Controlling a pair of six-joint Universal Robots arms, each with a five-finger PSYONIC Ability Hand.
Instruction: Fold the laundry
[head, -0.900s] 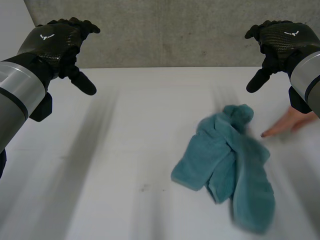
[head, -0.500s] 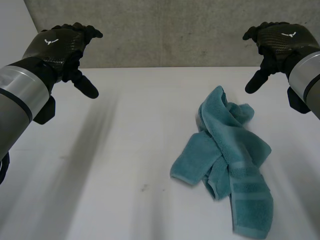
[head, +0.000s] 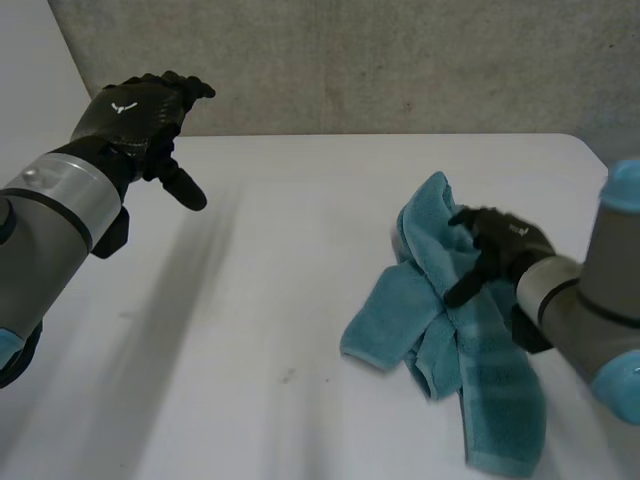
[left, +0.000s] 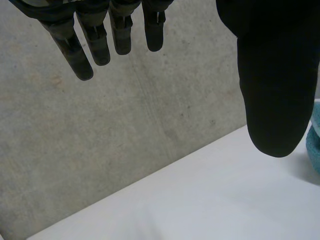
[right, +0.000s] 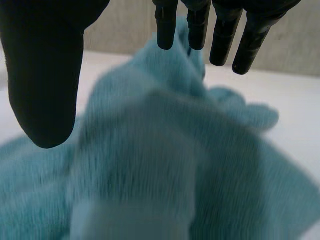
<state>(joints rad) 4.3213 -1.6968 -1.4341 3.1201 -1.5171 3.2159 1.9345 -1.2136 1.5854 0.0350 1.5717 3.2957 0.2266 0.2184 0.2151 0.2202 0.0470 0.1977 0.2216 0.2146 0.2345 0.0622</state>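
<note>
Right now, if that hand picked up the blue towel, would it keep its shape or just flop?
Probably flop: the towel lies crumpled in soft folds, so it would likely drape from the right hand. Its fuzzy pile looks unlikely to slip. Pushed, it would probably bunch up rather than slide whole.

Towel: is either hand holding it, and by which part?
Nothing is held. The right hand is open above the towel; the left hand is open, away from it.
</note>
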